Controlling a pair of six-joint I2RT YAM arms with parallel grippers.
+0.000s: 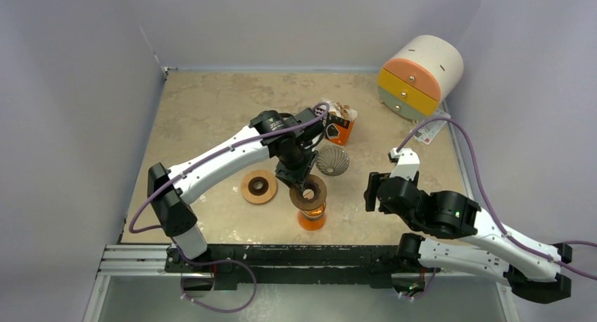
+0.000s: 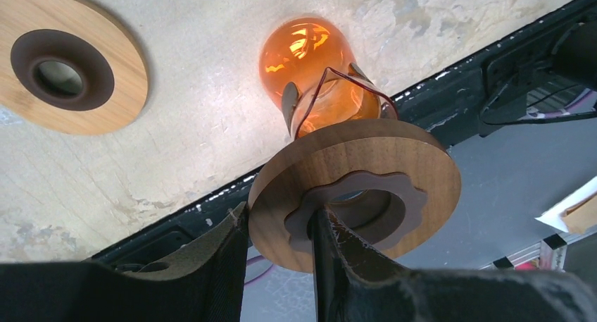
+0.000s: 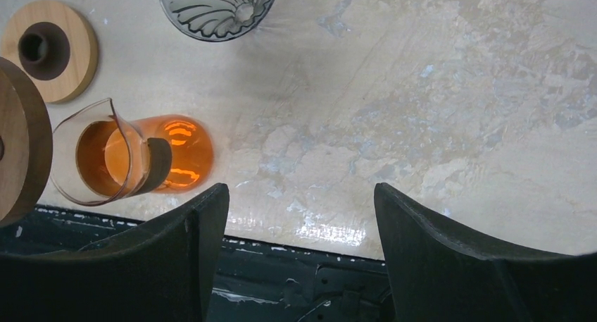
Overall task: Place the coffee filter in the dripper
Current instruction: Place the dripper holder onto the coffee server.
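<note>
Jaws of the left gripper (image 2: 280, 220) clamp the near rim of a dark walnut ring (image 2: 394, 167), holding it tilted just above the mouth of the orange carafe (image 2: 306, 54). The carafe stands near the front edge of the surface (image 1: 211, 110). The right gripper (image 3: 299, 216) hovers at lower right of the overhead view, jaws spread wide and holding nothing.

The ribbed glass dripper (image 1: 332, 161) rests on the surface at centre frame, just behind the carafe and apart from both arms. A pale wooden ring (image 1: 258, 187) lies flat to the left of the carafe.

The coffee filter (image 1: 344, 112) appears to be the pale paper at the top of the orange carton (image 1: 338, 133) behind the dripper, though no single sheet can be made out. Neither of the 2 arms is on it yet.

Risks, judged from here:
- The walnut ring is pinched at 1 edge only, so it could swing or slip and knock the carafe over near the front lip.
- The bare dripper, with no stand under it, may tip or slide when paper is pressed in.
- Thin paper could crumple, or several sheets could come out at once.
</note>
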